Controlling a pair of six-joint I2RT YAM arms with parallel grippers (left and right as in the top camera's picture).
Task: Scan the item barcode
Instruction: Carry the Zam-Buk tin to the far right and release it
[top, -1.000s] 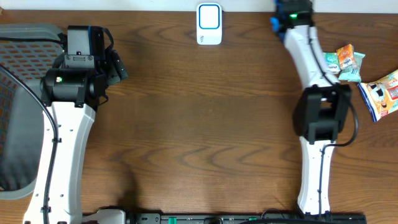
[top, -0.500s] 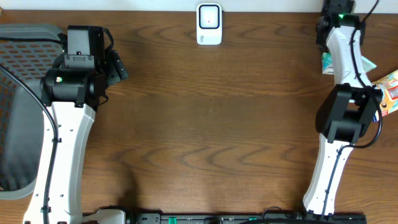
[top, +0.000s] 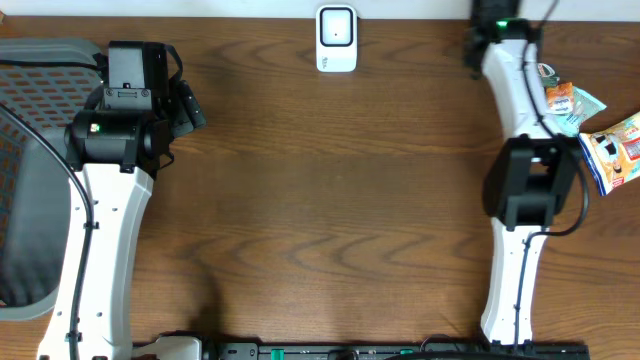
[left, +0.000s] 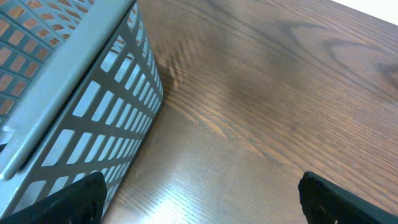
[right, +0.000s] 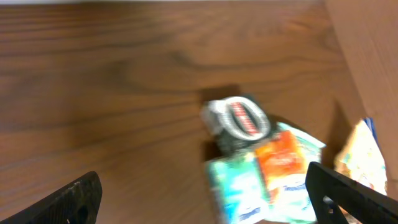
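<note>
Snack packets (right: 267, 171), print too blurred to read, just ahead of spread, empty right hand (right: 211, 205); white scanner (top: 336, 38) well to its left; left hand (left: 205, 205) spread beside grey basket (left: 74, 93).

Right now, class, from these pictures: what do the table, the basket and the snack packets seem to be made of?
The table looks like wood or wood-look laminate: brown grain, slight sheen. The basket seems grey moulded plastic, matt, with slotted walls. The snack packets are probably thin printed film, crinkled and bright; blur hides detail.
</note>
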